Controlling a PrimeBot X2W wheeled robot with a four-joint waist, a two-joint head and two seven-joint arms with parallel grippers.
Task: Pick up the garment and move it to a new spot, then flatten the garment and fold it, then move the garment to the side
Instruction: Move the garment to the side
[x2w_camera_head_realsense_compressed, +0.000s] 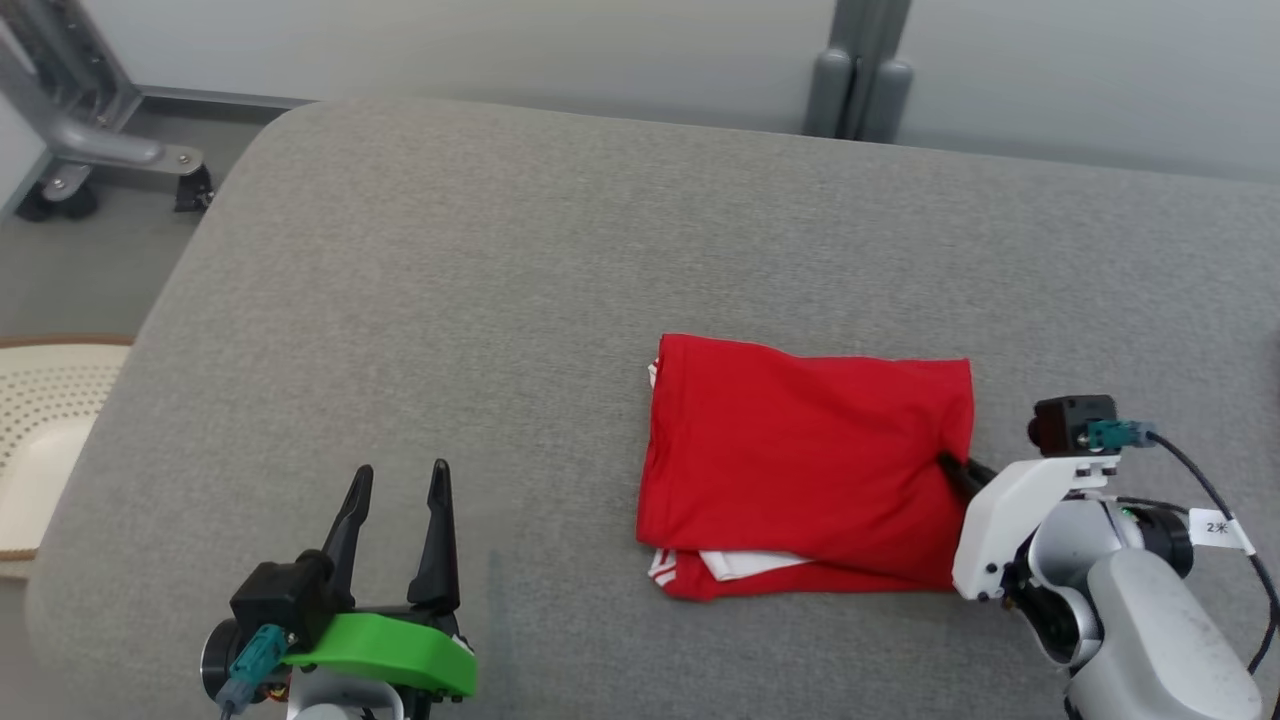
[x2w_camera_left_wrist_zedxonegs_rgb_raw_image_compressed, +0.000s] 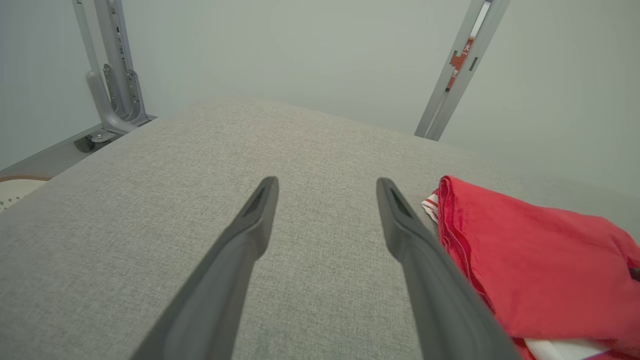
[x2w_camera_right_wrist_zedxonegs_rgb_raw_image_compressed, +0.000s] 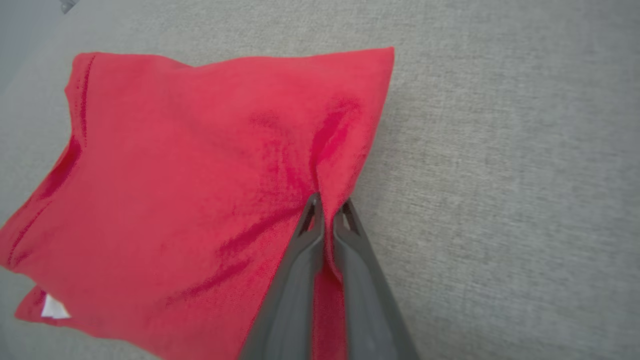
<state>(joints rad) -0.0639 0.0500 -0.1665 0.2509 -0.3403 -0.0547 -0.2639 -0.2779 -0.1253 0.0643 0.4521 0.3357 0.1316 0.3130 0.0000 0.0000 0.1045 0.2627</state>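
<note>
The folded red T-shirt (x2w_camera_head_realsense_compressed: 800, 450), a soft rectangular bundle with white sleeve edges (x2w_camera_head_realsense_compressed: 740, 563) peeking out, lies on the grey woven-fabric bench (x2w_camera_head_realsense_compressed: 500, 250). The right end effector (x2w_camera_right_wrist_zedxonegs_rgb_raw_image_compressed: 329, 205) pinches a ridge of cloth at its right edge. The left end effector (x2w_camera_head_realsense_compressed: 400, 478) stands spread, well apart.

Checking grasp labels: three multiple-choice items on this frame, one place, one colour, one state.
1. Where is the folded red T-shirt? A on the floor; B on the grey cushion, toward the robot's right; C hanging in the air.
2. Sleeve fabric peeking from the fold? A white; B blue; C black.
3. Jaws of the right gripper? A wide open; B shut on nothing; C shut on the T-shirt's edge.
1B: it lies flat there. 2A: a white layer shows at its near edge. 3C: cloth puckers between the closed jaws.
</note>
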